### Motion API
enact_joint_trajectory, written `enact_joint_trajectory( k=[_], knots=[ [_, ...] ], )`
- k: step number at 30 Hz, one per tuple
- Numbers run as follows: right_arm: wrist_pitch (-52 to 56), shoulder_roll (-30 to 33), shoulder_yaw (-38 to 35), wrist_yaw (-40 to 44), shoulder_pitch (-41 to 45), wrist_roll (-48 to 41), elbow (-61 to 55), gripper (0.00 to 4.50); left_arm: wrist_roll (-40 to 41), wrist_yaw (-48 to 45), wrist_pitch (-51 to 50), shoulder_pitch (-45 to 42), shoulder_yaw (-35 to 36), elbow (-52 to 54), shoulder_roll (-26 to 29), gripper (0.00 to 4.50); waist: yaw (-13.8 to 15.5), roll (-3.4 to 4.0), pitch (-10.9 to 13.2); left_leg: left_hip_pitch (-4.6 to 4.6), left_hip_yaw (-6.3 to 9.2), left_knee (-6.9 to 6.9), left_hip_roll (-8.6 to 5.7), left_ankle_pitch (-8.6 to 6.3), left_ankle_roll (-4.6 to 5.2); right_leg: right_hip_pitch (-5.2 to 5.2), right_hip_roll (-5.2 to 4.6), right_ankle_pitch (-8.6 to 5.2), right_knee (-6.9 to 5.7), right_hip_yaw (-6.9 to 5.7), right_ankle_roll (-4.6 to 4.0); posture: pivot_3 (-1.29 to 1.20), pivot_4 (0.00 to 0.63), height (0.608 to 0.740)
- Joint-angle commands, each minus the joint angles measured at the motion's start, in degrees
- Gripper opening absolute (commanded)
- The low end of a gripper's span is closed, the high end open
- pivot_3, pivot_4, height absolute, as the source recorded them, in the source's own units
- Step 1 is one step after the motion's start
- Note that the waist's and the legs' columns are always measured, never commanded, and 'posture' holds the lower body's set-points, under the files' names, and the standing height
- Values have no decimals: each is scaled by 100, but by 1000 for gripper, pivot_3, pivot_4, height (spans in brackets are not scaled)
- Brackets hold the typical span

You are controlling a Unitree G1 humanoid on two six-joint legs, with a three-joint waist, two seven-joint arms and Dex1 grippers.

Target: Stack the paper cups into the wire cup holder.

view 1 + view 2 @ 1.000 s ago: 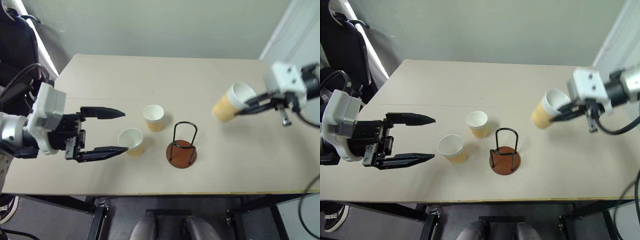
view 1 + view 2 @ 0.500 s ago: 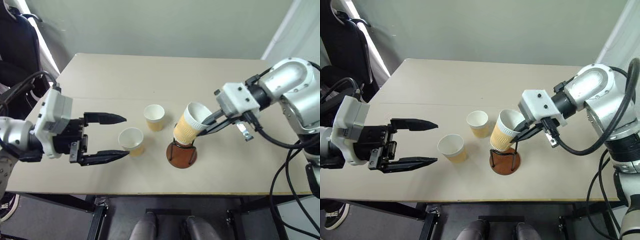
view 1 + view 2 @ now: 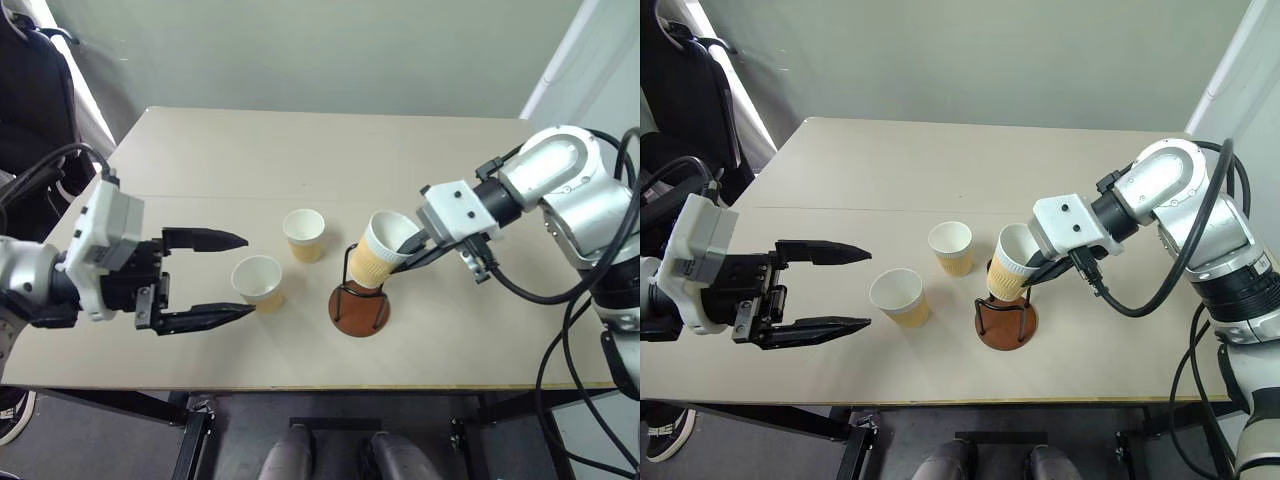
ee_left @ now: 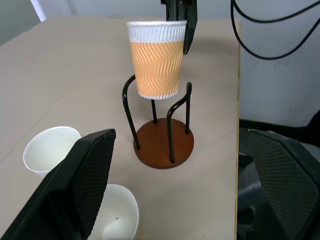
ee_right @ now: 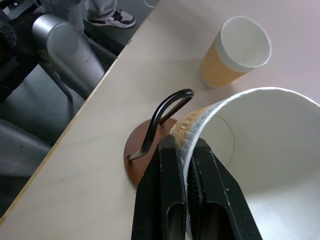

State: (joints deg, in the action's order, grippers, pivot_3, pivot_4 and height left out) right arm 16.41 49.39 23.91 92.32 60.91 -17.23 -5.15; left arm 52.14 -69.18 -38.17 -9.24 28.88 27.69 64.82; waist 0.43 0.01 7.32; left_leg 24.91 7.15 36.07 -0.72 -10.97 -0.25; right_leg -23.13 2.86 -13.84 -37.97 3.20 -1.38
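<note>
At the lower left of the head view, the left gripper (image 3: 205, 278) hangs with its fingers spread wide and nothing between them. Just right of it a cup (image 3: 259, 282) stands upright on the table (image 3: 470, 340), and a second cup (image 3: 304, 234) stands a little further back. At centre sits the wire holder (image 3: 358, 302). The right gripper (image 5: 184, 176) is clamped on the rim wall of a third cup (image 3: 381, 249), tilted over the loops. These cups look light and easily crushed; a gentle pinch at the rolled rim seems safest.
</note>
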Motion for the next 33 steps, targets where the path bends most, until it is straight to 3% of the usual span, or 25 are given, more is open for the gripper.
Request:
enact_joint_trajectory(
  k=[1, 6, 14, 18, 22, 27, 33],
  knots=[
    [-121, 103, 41, 18, 46, -26, -110, 79, 24, -108, -53, 49, 234, 116, 183, 4500, -3, 0, 0, 0, 0, 0, 3, 0, -1, 0, 2, 1, 0, 0, -3, 0, 150, 740],
    [-174, 37, 27, 18, 42, 110, -23, 1611, -6, -174, -25, 68, 217, 86, 236, 4500, -4, 0, 0, -2, -2, 1, 7, 2, -4, 0, 4, 3, -1, 0, -10, 0, 150, 740],
    [-113, 51, -142, 17, 22, 225, 155, 4468, -380, -339, 134, 139, -44, -15, 381, 4500, -2, 0, 0, 2, -3, 0, 12, -2, -8, -7, 6, 2, -1, 0, -15, 0, 150, 740],
    [-21, 629, -534, 18, -159, 64, 373, 4468, -1263, -539, 686, 192, -588, -301, 644, 4500, 40, 0, 0, 2, -3, 1, 12, -3, -10, -5, 6, 1, 0, 0, -18, 0, 150, 740],
    [-30, 2116, -1454, 18, -578, -840, 1072, 4468, -2173, -370, 978, -85, -1418, -711, 935, 4500, 137, 0, 2, 12, -2, 2, 12, -9, -20, -12, 6, -3, 2, 1, -24, 0, 150, 740],
    [165, 3732, -2953, 18, -2198, -2040, 1165, 4468, -2699, -573, 1451, -324, -1964, -882, 958, 4500, 167, -5, -1, 24, -9, -2, 22, -51, -73, -27, 10, -22, 1, 2, -36, 0, 150, 740],
    [577, 3680, -4139, 17, -3220, -2350, 476, 4468, -3417, -635, 2036, -1165, -2884, -1255, 601, 4500, 4, -7, -2, 0, -27, 4, 66, -76, -90, 20, 69, -44, 0, 26, -37, 0, 150, 740]
  ],
)
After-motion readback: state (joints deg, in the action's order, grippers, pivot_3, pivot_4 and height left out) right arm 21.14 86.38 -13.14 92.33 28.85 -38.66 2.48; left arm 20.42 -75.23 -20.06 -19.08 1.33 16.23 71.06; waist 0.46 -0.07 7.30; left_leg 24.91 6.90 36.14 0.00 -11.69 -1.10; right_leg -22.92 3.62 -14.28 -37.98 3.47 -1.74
